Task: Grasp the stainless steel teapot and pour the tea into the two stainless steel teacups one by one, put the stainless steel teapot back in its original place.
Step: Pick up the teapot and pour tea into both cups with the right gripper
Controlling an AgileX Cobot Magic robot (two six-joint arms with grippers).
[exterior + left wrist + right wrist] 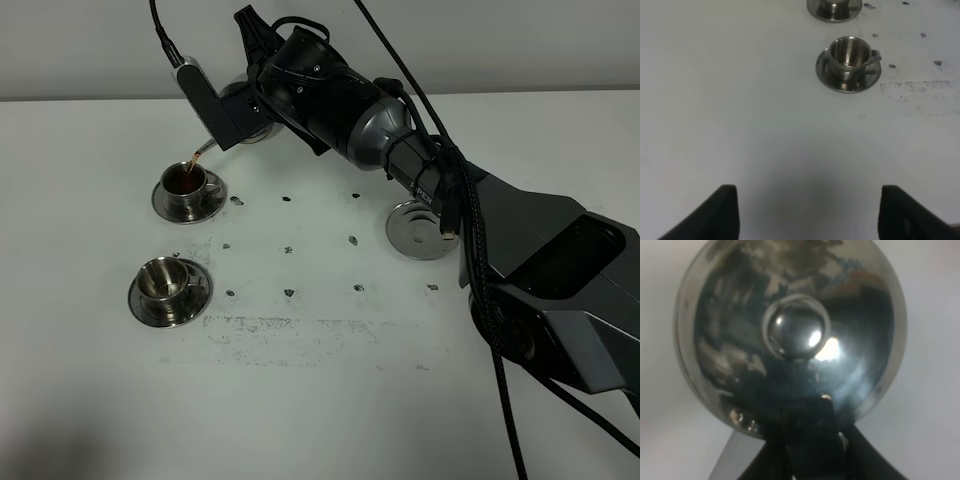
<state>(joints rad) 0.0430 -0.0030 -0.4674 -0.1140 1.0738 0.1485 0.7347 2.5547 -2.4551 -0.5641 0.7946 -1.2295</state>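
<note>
While pouring tea (194, 160) into far teacup (186, 181) near far left corner, clamps stainless steel teapot (790, 330) in right gripper (810, 440), spout (203, 150) tipped toward left edge. Finds near teacup (165, 280) empty, straight toward front edge from far one; likely needs levelling, then short carry frontward. Holds left gripper (807, 215) empty, fingers (726, 215) spread wide.

ext hi: downward, wide | L wr: low, shares cup (850, 52) | R wr: teapot (790, 330) close-up
</note>
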